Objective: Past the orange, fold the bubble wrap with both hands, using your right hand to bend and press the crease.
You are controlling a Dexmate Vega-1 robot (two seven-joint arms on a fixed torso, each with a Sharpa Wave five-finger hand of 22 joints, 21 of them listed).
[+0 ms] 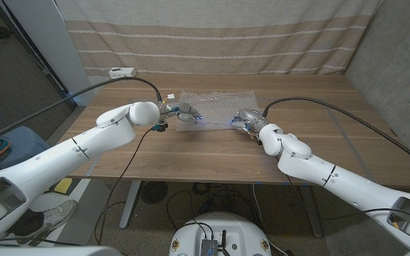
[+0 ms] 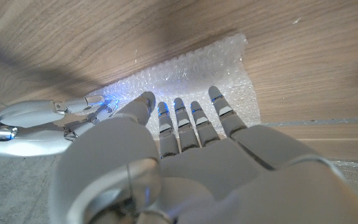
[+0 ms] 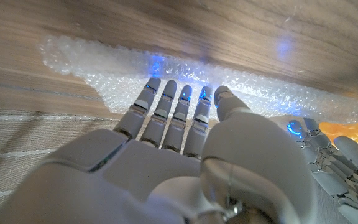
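Over the wooden table [image 1: 212,149] the left hand [image 1: 184,114] hovers fingers straight, slightly apart, above the near left edge of one bubble wrap [image 1: 216,105] sheet at mid-table. The right hand [image 1: 246,117] presses its near right edge, fingers likewise. No readable writing. One white device [image 1: 122,72] sits far left.

Bench [image 1: 212,149]: brown wood, matt, visible grain. Bubble wrap [image 1: 216,103]: clear plastic, bumpy, glinting. Both hands [image 2: 185,162] [image 3: 179,155]: smooth, glossy grey-white plastic.
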